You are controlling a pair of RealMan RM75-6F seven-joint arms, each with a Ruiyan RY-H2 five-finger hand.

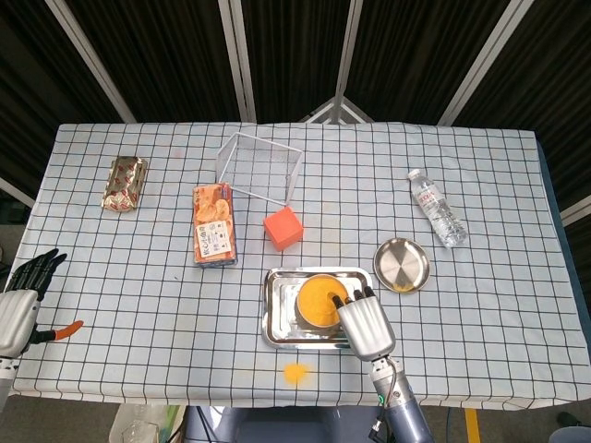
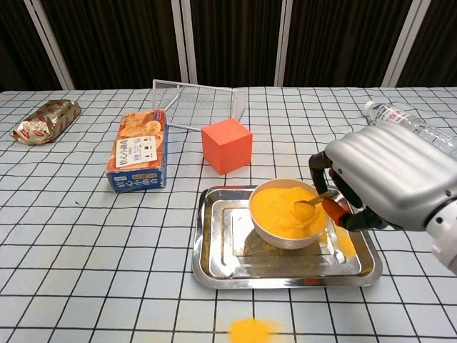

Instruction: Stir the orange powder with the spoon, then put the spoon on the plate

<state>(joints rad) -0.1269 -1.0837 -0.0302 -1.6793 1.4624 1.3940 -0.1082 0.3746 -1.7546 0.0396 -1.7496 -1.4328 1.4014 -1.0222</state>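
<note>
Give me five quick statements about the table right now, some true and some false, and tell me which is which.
1. The right hand holds the spoon with its tip in the bowl of orange powder. True.
2. The bowl stands on the round plate. False: it stands in the rectangular metal tray; the plate lies apart, to the tray's right.
3. The water bottle stands upright. False: it lies on its side.
4. Some orange powder is spilled on the tablecloth in front of the tray. True.
5. The left hand grips the orange cube. False: it rests at the table's left edge, far from the cube.
</note>
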